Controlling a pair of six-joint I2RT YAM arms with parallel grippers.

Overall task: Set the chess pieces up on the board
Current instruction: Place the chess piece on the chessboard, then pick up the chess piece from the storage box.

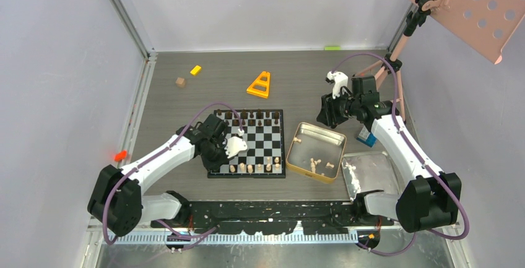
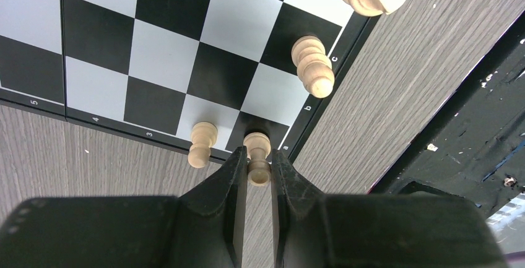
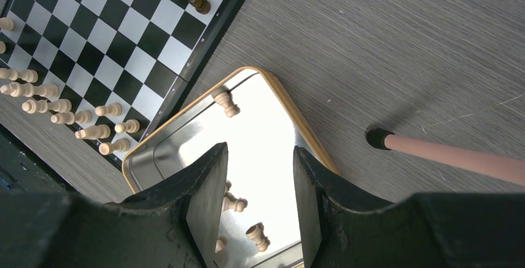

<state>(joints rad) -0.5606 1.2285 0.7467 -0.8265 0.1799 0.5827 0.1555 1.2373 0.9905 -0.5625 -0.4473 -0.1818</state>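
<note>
The checkered board lies mid-table with dark pieces along its far edge and pale pieces along its near edge. My left gripper is at the board's near-left corner. In the left wrist view my left gripper is shut on a pale piece standing on the black corner square, with a pale pawn beside it. My right gripper is open and empty behind the gold tin. The right wrist view shows my right gripper pointing towards the tin, where loose pale pieces lie.
A silver tray lies right of the tin. An orange triangle, a yellow block and a brown cube sit behind the board. A pink stand leg and a blue item are at the right.
</note>
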